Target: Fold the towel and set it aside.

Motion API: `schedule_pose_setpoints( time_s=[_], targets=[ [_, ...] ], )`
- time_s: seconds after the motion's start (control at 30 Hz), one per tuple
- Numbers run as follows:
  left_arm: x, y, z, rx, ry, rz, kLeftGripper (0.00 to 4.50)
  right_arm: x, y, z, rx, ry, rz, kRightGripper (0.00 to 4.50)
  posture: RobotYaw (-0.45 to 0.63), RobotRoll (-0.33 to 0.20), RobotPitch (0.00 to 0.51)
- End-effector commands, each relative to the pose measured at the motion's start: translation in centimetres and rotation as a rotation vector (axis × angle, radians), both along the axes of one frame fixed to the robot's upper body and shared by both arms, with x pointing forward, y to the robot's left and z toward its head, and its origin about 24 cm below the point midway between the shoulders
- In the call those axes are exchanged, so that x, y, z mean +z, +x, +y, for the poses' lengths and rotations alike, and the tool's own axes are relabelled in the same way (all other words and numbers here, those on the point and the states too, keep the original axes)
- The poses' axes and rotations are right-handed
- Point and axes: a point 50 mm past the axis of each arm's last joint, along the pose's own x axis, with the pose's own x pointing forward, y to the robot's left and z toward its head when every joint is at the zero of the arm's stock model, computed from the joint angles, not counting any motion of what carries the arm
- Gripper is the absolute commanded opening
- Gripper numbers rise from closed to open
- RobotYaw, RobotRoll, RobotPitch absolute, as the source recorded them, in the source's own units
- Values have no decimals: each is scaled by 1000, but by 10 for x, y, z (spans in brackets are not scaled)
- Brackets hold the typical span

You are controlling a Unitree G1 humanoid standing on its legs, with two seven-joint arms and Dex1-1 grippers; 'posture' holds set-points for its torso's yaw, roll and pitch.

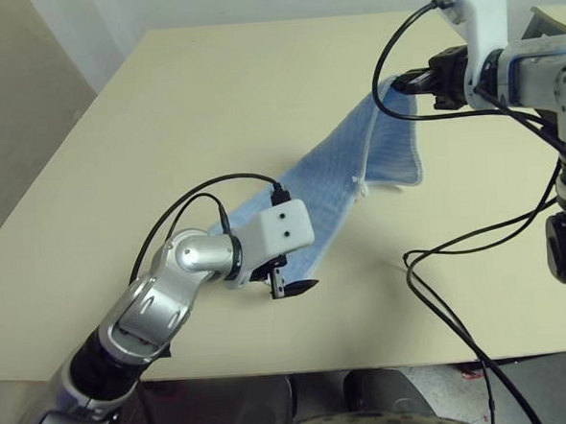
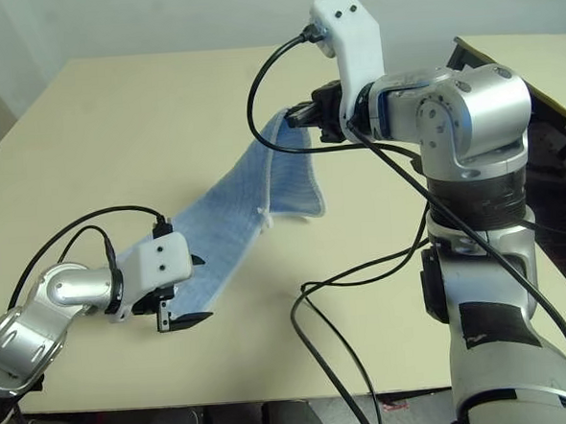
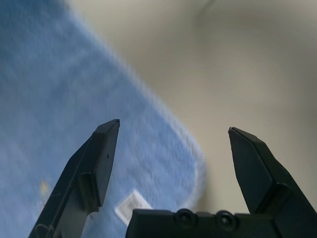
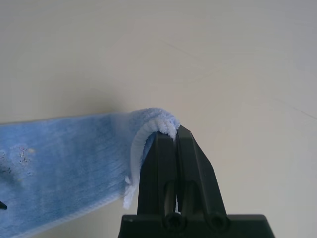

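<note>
Above table (image 1: 118, 184), right hand (image 4: 168, 133) pinches towel (image 1: 343, 175) corner.

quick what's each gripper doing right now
Left gripper: open, holding nothing, over the towel's near end.
Right gripper: closed on the towel's far corner, lifted.

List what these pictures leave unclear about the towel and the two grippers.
- Near end of the towel: head views, hidden behind the left gripper.
- Label: left wrist view, blurred, unreadable.
- Pinched corner: right wrist view, buried between the right gripper fingers.
</note>
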Motion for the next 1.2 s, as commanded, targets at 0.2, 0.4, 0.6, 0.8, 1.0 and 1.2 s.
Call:
schedule_pose_setpoints(
  time_s=[0.2,0.4,0.6,0.8,1.0,1.2],
  targets=[
    [-14,9,-17,121,97,103,4500,0,0,0,15,13,-31,8,13,0,46],
    [-21,12,-26,146,161,111,4500,1,-1,1,20,19,-41,8,3,0,46],
    [-27,13,-29,139,217,103,4097,3,-2,1,21,23,-53,0,-3,0,45],
    [-31,12,-27,137,231,104,2218,4,-2,1,21,26,-58,0,-3,0,45],
    [-29,12,-21,124,229,99,168,3,-3,0,24,20,-59,0,-1,0,46],
    [20,40,33,174,272,-34,32,0,-6,-6,52,-2,-47,0,-1,0,44]
  ],
)
